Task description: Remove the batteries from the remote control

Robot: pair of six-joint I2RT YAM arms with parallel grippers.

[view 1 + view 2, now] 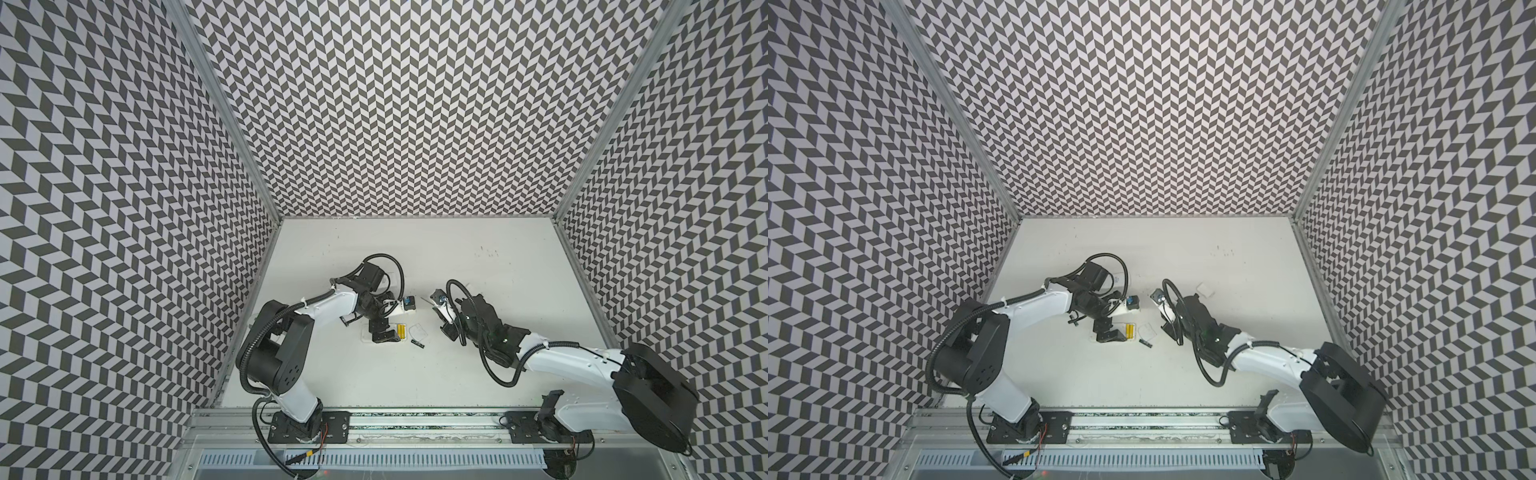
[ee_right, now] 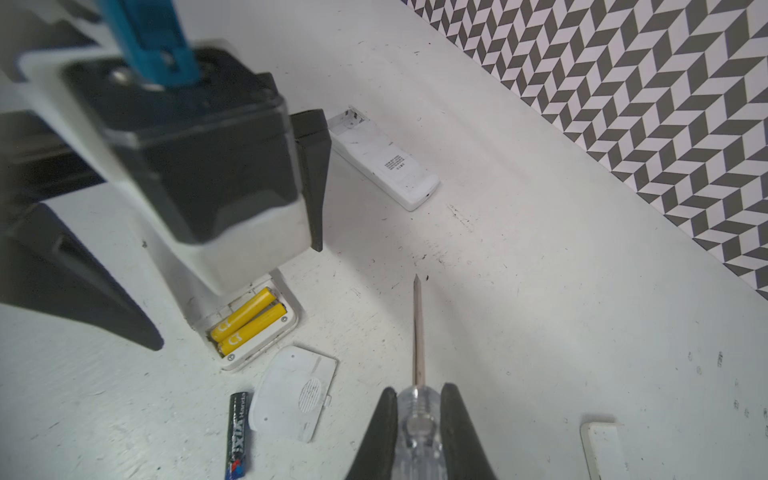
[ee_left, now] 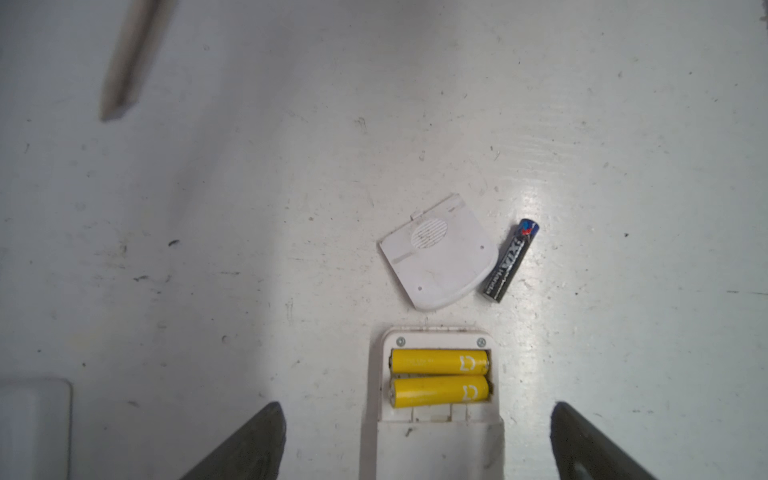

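- Remote control (image 3: 436, 449): lies back-up on the white table (image 3: 208, 187), with its battery bay uncovered.
- Battery cover (image 3: 440, 253): removed and lying flat just beyond the open end of the remote control, so the opening step appears complete.
- Two yellow batteries (image 3: 439, 362): seated side by side in the bay; neither is lifted or tilted. Judged the work remaining on this unit.
- Black battery (image 3: 511, 262): already out, lying on the table against the edge of the battery cover. Only one black cell is visible in any view; where a second lies cannot be told.
- Second remote (image 2: 386, 162): lies apart, nearer the patterned wall. Its bay end looks open and empty, which suggests it has been unloaded.
- Left gripper (image 3: 417, 411): jaws spread wide to either side of the remote control, touching nothing and holding nothing.
- Right gripper (image 2: 419, 390): closed on the clear handle of the screwdriver (image 2: 417, 332), with the tip poised over bare table, well apart from the yellow cells.
- Progress, as a judgement: roughly half done, with prying out both yellow batteries left.
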